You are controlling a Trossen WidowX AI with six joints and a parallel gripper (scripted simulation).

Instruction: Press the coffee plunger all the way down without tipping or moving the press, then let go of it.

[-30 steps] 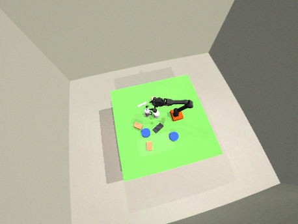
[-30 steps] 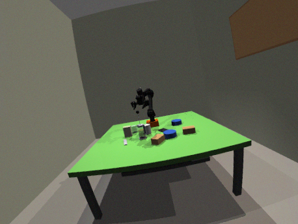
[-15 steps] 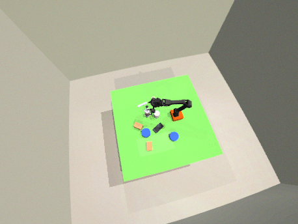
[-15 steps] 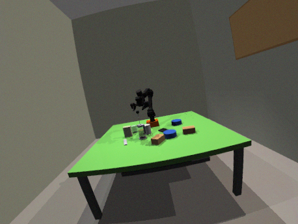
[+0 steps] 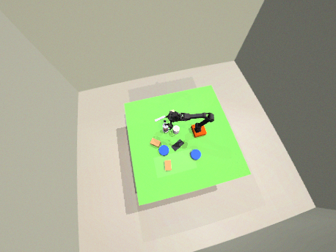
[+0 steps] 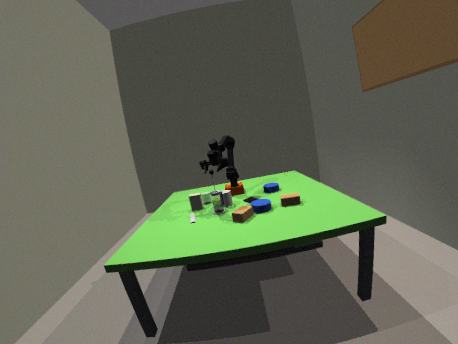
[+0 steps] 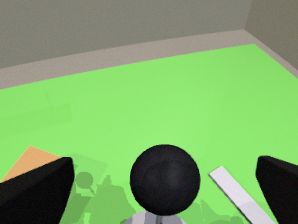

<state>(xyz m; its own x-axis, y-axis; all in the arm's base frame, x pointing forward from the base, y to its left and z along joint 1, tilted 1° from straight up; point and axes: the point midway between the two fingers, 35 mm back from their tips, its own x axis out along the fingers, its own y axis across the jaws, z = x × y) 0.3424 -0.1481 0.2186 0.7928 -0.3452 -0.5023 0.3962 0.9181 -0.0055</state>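
The coffee press (image 5: 165,129) (image 6: 218,205) stands upright on the green table. Its plunger is up: a thin rod rises from the lid (image 6: 215,193) to a round black knob (image 6: 211,172) (image 7: 165,180). My gripper (image 5: 167,121) (image 6: 211,167) (image 7: 166,167) is open at the height of the knob. In the wrist view the knob is between the two fingers, roughly midway, with a gap on each side. The fingers do not appear to touch it. Part of the grey lid shows below the knob in the wrist view; the rest of the press is hidden there.
A white cylinder (image 5: 176,130) (image 6: 226,198) stands close beside the press. A grey-brown box (image 6: 196,202), a clear glass (image 6: 206,198) and a white bar (image 5: 160,119) (image 7: 240,193) are also near. Brown blocks (image 5: 155,142) (image 6: 290,200), blue discs (image 5: 163,150) (image 5: 195,154) and a black flat object (image 5: 177,145) lie farther off.
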